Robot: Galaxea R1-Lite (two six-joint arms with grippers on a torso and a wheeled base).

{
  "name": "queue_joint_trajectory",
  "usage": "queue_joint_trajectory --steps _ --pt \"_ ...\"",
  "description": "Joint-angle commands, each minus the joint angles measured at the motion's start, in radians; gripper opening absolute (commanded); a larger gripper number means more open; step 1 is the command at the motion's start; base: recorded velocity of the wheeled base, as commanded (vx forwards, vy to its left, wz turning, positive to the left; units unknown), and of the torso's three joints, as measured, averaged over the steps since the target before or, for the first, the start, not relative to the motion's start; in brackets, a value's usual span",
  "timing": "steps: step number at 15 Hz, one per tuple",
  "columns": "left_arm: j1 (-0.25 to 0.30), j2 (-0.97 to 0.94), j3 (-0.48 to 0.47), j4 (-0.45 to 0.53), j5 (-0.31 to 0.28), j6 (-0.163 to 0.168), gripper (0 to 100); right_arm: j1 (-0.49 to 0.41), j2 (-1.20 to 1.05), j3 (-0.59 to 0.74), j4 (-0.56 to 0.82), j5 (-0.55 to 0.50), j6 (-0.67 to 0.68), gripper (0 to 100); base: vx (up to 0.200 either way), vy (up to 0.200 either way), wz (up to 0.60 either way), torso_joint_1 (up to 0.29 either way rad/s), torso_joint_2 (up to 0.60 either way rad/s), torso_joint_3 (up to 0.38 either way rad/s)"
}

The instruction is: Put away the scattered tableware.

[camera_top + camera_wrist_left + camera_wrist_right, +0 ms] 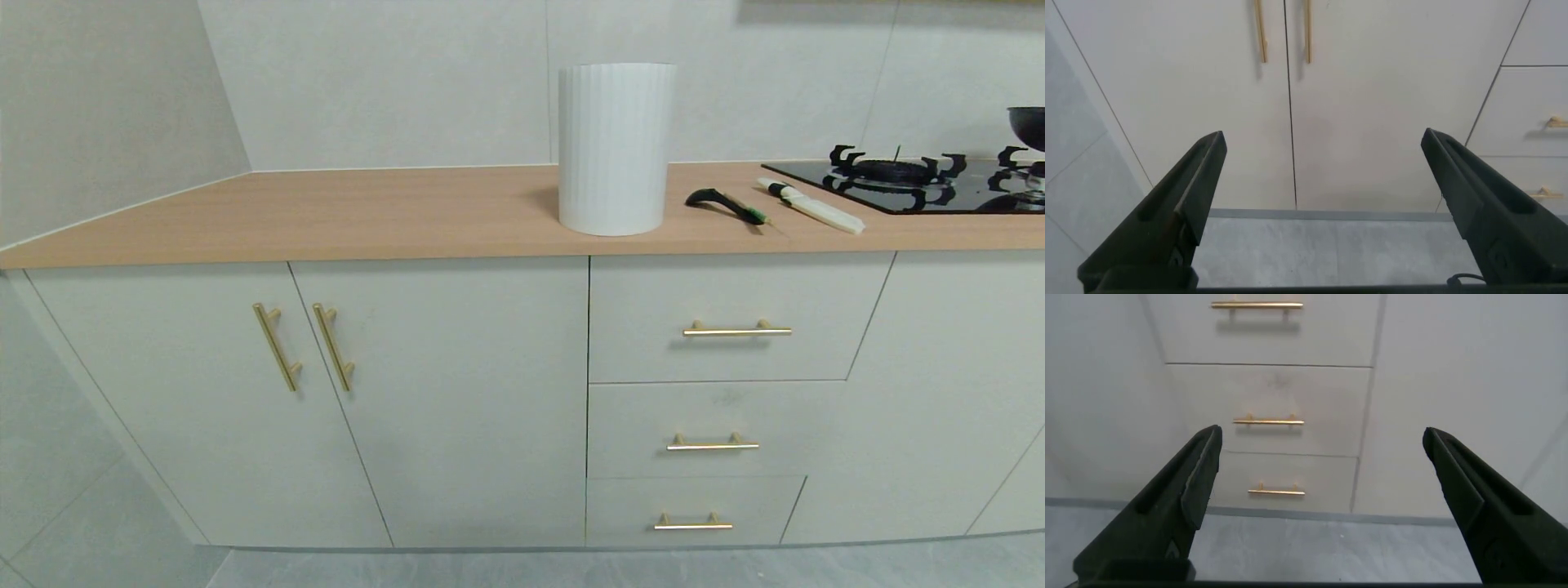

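While left jaws and right jaws both gape wide, empty, a white canister (617, 151), black-handled utensil (727, 202) and white utensil (812, 206) sit on tabletop (326, 212).

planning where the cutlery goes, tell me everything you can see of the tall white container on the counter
The white container is a tall cylinder with fine vertical ribs, matte, perhaps ceramic or plastic. It stands upright on the wooden countertop, near its front edge. Its inside is hidden. A black-handled utensil lies to its right, apart from it.
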Motion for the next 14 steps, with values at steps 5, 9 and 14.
queue_joint_trajectory --steps 5,9,14 --pt "0.001 0.0 0.0 0.0 0.0 -0.001 100 0.057 0.308 -0.196 0.091 0.118 0.035 100 0.0 0.0 0.0 0.0 0.0 0.0" --pt "0.001 0.0 0.0 0.0 0.0 -0.001 100 0.118 0.785 -0.349 0.085 0.167 0.035 100 0.0 0.0 0.0 0.0 0.0 0.0" --pt "0.001 0.0 0.0 0.0 0.0 -0.001 100 0.21 1.255 -0.51 -0.067 0.16 0.056 100 0.0 0.0 0.0 0.0 0.0 0.0"
